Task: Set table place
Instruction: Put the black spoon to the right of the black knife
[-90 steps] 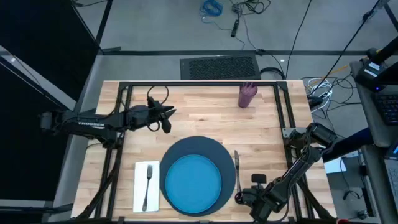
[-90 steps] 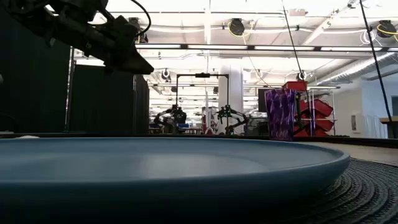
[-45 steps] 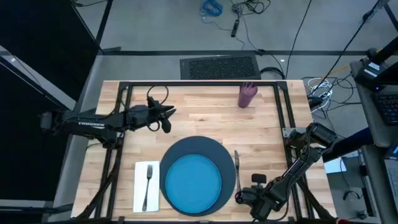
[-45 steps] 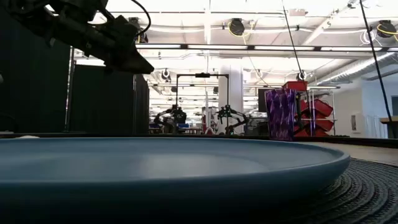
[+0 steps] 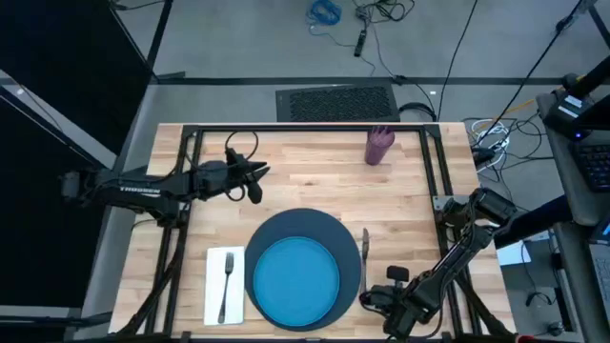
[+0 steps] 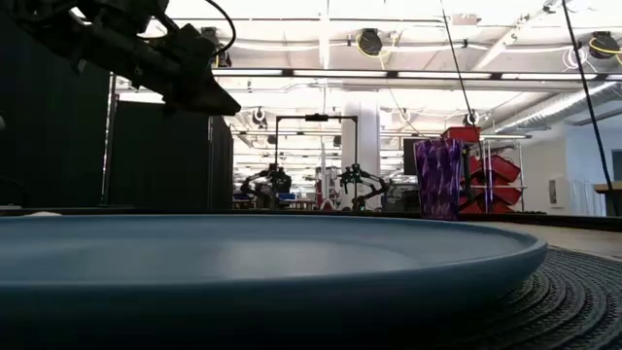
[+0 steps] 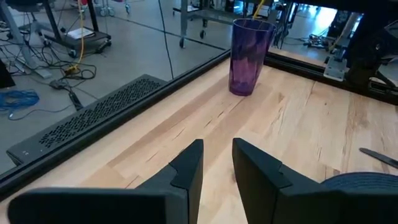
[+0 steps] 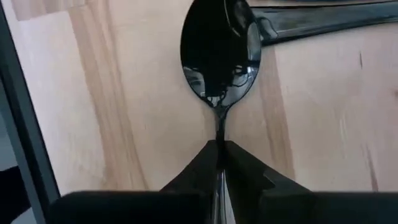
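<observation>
Spoon [image 8: 219,53] is what matters: from above, the right gripper [image 5: 367,299] sits beside the charger [image 5: 303,267], and the knife [image 5: 364,250] has shifted slightly away from it since a second ago; the left gripper [image 5: 255,181] waits mid-table. Right wrist view shows the fingers [image 8: 200,163] pinched on the spoon's handle just over the table [image 8: 124,112], knife touching its bowl, so placing looks near; left wrist view shows narrowly parted, empty fingers [image 7: 186,168] facing the cup [image 7: 250,56].

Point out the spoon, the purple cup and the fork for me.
spoon [image 8: 219,46], right wrist view, middle of its bowl.
purple cup [image 7: 249,57], left wrist view, middle of its wall.
fork [image 5: 226,281], high view, mid-handle, on the napkin.
</observation>
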